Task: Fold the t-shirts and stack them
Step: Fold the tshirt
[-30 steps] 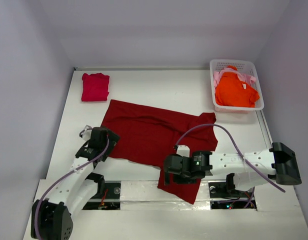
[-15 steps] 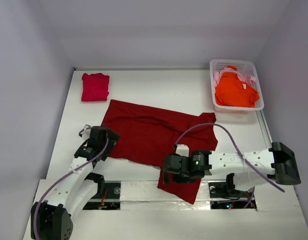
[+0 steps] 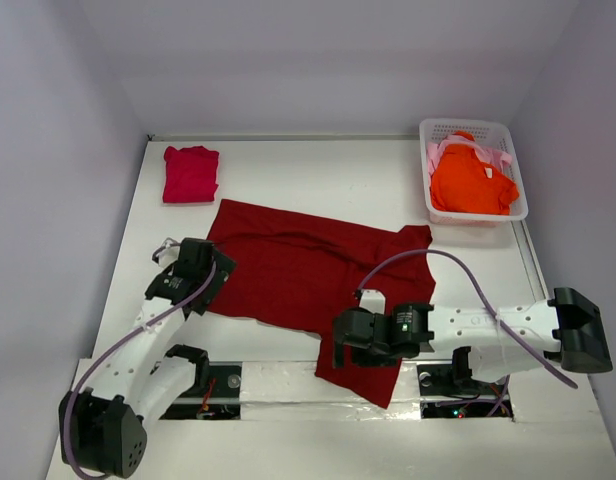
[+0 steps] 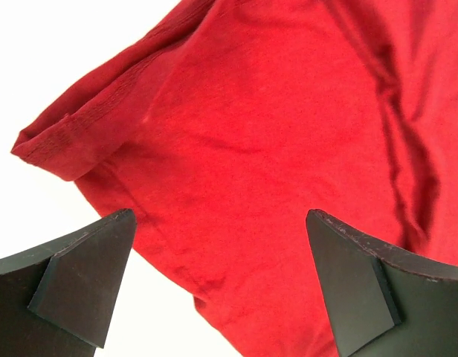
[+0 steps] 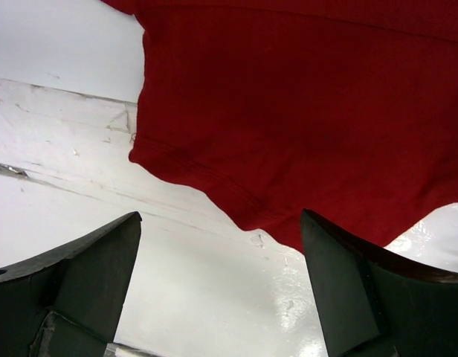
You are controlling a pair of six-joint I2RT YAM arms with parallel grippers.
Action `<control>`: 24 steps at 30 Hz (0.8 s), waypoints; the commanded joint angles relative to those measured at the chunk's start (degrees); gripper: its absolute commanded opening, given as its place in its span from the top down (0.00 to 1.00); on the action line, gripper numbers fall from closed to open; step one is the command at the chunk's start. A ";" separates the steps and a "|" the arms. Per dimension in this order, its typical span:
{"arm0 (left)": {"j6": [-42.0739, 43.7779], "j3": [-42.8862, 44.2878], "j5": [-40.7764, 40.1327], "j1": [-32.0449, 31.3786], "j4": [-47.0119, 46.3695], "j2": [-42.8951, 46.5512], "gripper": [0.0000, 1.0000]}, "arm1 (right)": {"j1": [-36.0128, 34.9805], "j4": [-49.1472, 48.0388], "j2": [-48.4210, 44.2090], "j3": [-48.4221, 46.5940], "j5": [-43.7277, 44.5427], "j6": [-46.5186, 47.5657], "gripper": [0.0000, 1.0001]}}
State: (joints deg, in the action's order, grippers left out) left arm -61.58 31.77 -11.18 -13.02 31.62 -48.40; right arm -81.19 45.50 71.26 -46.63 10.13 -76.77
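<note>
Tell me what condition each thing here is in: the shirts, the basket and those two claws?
Dark red shirt, spread out, unfolded, slightly wrinkled.
Crimson shirt, folded, lying far left.
Orange shirt, crumpled in the basket.
Pink shirt, crumpled in the basket, mostly hidden by the orange one.
Basket, upright, holding two shirts.
Left gripper, open, over the dark red shirt's left corner.
Right gripper, open, over its near corner.

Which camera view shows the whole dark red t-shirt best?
The top external view: there the dark red t-shirt lies spread out, nearly whole. The left wrist view shows only one hemmed corner, close up; the right wrist view only a stretch of its edge.
</note>
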 commanded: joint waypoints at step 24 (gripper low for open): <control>0.24 3.83 8.89 -1.04 8.99 -8.11 0.01 | 4.46 -6.21 1.07 1.37 -0.28 5.67 0.08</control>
State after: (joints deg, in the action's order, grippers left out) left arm -59.70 34.59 -3.60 -13.21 38.24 -56.58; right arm -77.21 41.56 72.05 -46.00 9.82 -72.23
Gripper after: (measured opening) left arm 0.990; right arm 0.918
